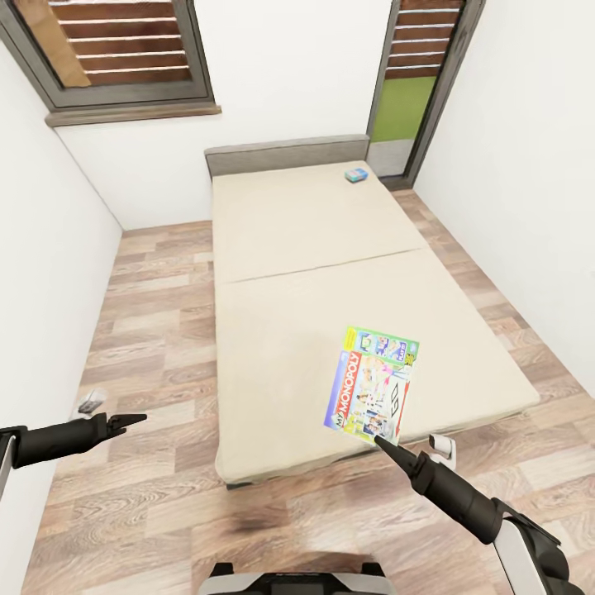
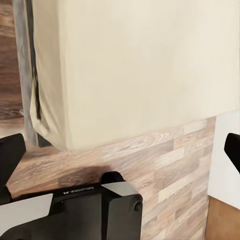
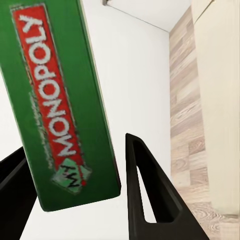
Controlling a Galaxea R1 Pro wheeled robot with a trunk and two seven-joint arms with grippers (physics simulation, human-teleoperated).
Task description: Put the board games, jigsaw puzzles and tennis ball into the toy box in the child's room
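Right gripper (image 1: pixel 382 442) clamped on the near edge of the rigid, probably light Monopoly board game (image 1: pixel 373 386), lifted above the bed (image 1: pixel 281 240).

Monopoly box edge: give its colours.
Green, with a red band lettered white on the Monopoly box; right wrist view shows it best.

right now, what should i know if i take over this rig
Right hand: shut on the My Monopoly board game, holding its near edge, lifted over the bed.
Left hand: open and empty, over the floor beside the bed.
A small blue game box lies at the bed's far corner.
Done: one game grasped.
Left: carry it to the toy box, fetch the blue box, then the other toys.
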